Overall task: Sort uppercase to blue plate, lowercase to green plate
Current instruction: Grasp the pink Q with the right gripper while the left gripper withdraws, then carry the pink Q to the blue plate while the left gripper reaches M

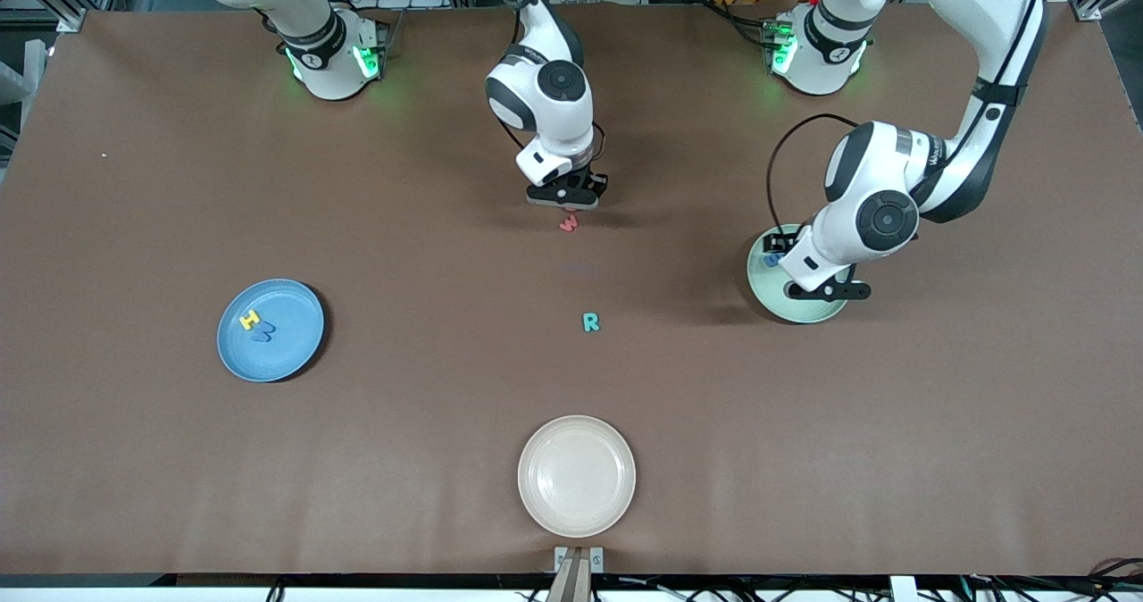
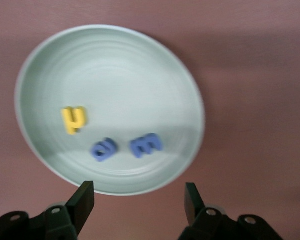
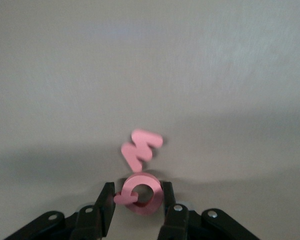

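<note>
Now three lowercase letters (image 2: 110, 140) in green plate (image 2: 140, 65) under spread left gripper (image 2: 139, 200); right gripper (image 3: 138, 200) clenching red Q (image 3: 140, 194).

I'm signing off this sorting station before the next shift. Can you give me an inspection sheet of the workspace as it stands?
Surface: brown table, no spills seen.
Job's things: blue plate holds yellow H and blue M. Green plate holds the yellow h-like letter, blue rounded letter and blue m. Teal R and red w lie on the table.
Clutter: cream plate, bare.
Grippers: right pincer shut on the red Q beside the red w; left pincer open over the green plate.
Cables: black cable looping by the left arm.
Surroundings: metal frames and gear along the arms' edge.
</note>
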Controlling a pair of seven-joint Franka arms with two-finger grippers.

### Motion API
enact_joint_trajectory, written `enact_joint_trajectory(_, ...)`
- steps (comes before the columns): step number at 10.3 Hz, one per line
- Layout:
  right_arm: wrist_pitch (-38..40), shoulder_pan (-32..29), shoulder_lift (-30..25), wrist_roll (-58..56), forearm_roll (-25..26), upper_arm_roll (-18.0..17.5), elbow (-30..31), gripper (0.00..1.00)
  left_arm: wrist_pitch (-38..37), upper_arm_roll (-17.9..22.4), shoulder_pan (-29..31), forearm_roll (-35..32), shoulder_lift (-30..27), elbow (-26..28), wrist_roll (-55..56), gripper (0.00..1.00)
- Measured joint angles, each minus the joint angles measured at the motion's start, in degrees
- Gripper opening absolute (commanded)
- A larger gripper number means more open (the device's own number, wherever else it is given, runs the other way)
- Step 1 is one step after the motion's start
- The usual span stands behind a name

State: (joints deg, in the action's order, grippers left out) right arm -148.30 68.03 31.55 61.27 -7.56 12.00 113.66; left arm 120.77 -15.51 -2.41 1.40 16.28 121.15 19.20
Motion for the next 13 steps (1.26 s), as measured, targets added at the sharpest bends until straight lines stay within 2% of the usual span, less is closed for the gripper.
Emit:
enact_joint_trajectory(2, 1.71, -0.06, -1.62, -3.00, 0.08, 3.66, -0.47, 0.00, 0.00, -0.25, -1.24, 3.53, 0.31, -1.70, 3.81, 0.81)
enact_joint_trajectory(7, 6.95, -2.47, -4.52, -17.53, 0.05, 15.36, -0.67, 0.00, 0.00, -0.48, -7.25, 5.35, 5.46, -8.93, 18.99, 0.81)
enact_joint_trajectory(10, 9.93, -11.96, -4.77, -29.26, 0.05, 16.55, -2.05, 0.00, 0.01, -0.46, -12.09, 5.36, 12.32, -15.60, 29.22, 0.81)
enact_joint_trajectory(13, 10.17, -22.48, -4.90, -43.17, 0.04, 16.76, -2.73, 0.00, 0.01, -0.38, -15.62, 5.37, 15.19, -19.12, 37.54, 0.81)
